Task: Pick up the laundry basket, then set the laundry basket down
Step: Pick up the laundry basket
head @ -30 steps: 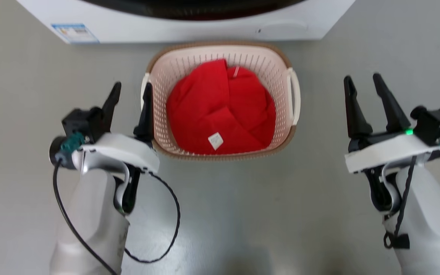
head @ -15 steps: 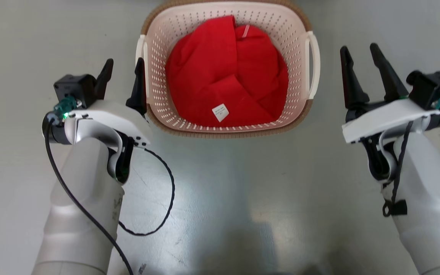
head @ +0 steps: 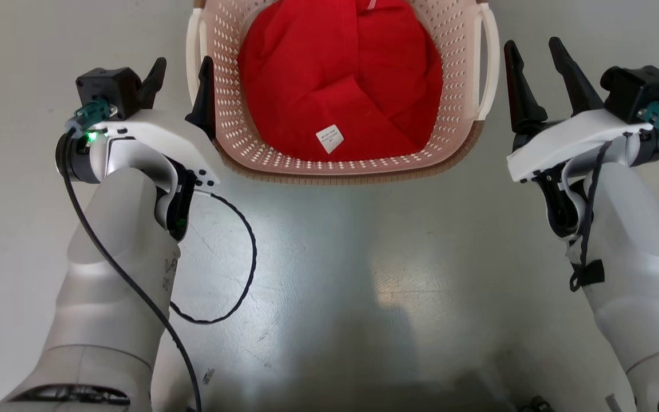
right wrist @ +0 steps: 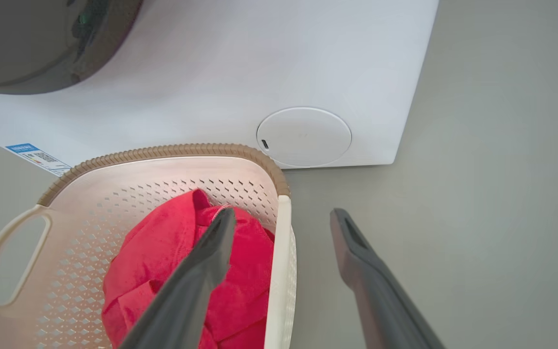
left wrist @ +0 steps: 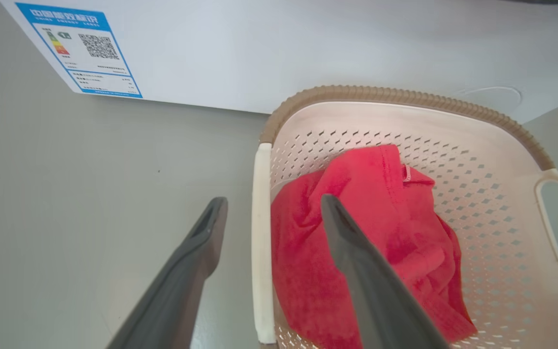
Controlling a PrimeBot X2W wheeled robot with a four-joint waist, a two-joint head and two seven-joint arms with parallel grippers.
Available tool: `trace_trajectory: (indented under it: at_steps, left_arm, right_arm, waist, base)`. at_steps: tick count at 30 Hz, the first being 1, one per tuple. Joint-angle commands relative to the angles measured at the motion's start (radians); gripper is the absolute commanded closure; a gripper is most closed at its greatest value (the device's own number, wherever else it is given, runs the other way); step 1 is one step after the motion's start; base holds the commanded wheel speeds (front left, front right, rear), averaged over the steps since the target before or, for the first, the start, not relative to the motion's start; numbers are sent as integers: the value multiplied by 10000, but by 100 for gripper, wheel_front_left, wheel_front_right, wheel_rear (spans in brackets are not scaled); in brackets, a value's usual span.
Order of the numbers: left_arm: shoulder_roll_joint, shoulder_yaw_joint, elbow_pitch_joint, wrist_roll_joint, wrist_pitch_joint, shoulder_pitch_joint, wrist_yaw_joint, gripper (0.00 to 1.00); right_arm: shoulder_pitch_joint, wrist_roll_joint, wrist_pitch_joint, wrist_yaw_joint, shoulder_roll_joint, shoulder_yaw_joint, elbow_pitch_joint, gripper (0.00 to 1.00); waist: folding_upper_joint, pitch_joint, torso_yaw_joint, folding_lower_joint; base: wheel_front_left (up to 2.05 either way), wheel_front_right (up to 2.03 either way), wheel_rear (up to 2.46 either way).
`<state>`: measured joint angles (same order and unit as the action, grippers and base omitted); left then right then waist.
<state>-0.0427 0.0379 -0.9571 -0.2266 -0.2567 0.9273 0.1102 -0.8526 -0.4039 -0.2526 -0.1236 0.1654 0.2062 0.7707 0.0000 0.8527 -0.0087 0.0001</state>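
Holding red cloth [head: 341, 74], the laundry basket [head: 335, 164] is cream, perforated.

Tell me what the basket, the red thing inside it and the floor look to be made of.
Cream-white perforated laundry basket: moulded plastic, matt, by its even punched holes; the brown rim only imitates weave. Red folded cloth: soft fabric, likely cotton, creased, with a sewn label. Grey floor: hard and smooth, perhaps sealed concrete or vinyl; it mirrors light.
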Motion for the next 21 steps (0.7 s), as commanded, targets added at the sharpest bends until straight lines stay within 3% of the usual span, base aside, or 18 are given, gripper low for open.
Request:
trace_trajectory:
  at_steps: [1, 21]
  left_arm:
    - [-294, -154, 27, 59, -51, -28, 47, 0]
    - [-130, 403, -2189, -339, -51, 1558, 172, 0]
  right_arm:
    - [121, -104, -92, -71, -157, 197, -34, 0]
    - [-1789, -1778, -92, -71, -561, 1679, 2871, 0]
  waist:
    - [0, 90, 20, 0]
    - [0, 1091, 165, 0]
  base:
    - [0, 0, 0]
    - [0, 0, 0]
